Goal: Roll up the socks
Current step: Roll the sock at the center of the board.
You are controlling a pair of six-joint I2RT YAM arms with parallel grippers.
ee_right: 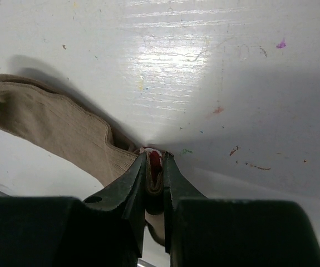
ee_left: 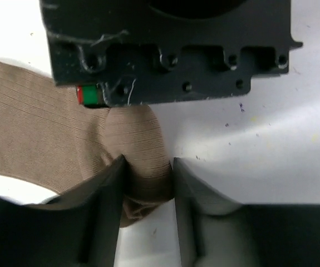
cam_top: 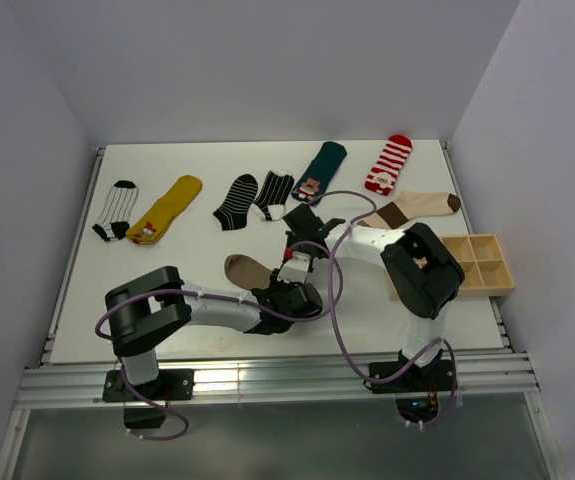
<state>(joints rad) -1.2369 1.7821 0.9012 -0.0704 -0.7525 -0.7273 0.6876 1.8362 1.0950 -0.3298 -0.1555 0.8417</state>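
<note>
The left claw (ee_left: 148,178) pinches a bunched fold of the brown sock (ee_left: 37,128). The right claw (ee_right: 155,167) nips the sock's edge, jaws nearly together. The rolling appears barely begun. The next move likely calls for turning the held end over the flat length, which lies leftward on the bench (cam_top: 167,255).

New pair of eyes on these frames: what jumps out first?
Both arms meet mid-table on one brown sock: the left gripper grips a bunched fold of it and the right gripper pinches its edge. Along the far edge, the yellow sock and the red-and-white striped sock stand out among the rest. A wooden divided tray sits at the right.
</note>
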